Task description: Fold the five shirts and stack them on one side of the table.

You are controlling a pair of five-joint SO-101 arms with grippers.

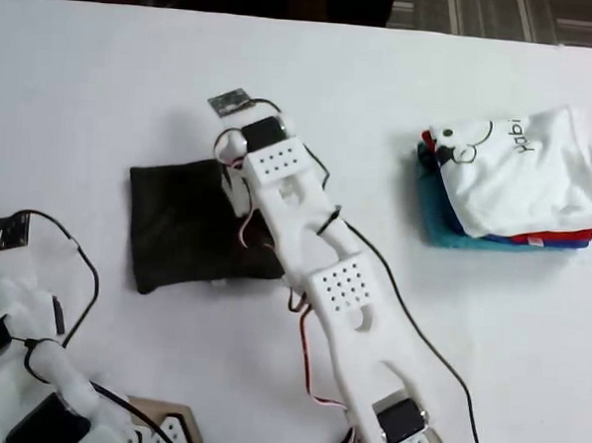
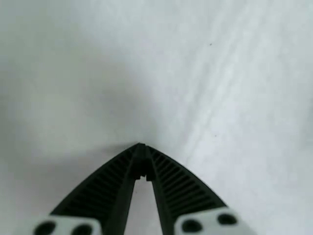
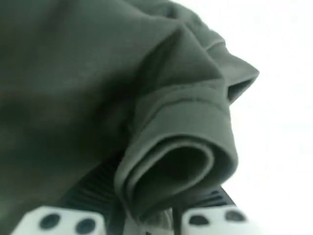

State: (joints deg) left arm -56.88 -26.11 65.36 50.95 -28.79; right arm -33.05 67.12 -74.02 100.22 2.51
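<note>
Left claw (image 2: 140,157) sits nearest, black and ribbed on its white plastic arm, tucked in at the near left corner of the white surface (image 1: 105,82). Its two fingers are pressed together tip to tip with nothing between them, and bare surface lies beneath.

Just beyond, the white perforated right arm (image 1: 342,283) stretches from the near edge diagonally toward the middle, with thin black and red wires (image 1: 308,366) trailing along it. At its end the right claw (image 1: 235,179) rests at the right-hand edge of the black fabric shirt (image 1: 182,225). In the right wrist view a rolled, hemmed fold of that shirt (image 3: 176,147) bulges up between the ribbed fingers — the claw is pinching the cloth there.

The black fabric shirt itself lies flat on the surface as a rough rectangle, left of centre, partly covered by the arm on its right side.

Farther off and to the right, well apart from the black one, stands the stack of folded shirts (image 1: 512,178) — a white shirt (image 1: 537,170) with dark print on top, then thin red (image 1: 538,238) and blue (image 1: 573,234) layers, and a teal one (image 1: 440,229) at the bottom, its edge sticking out on the left.
</note>
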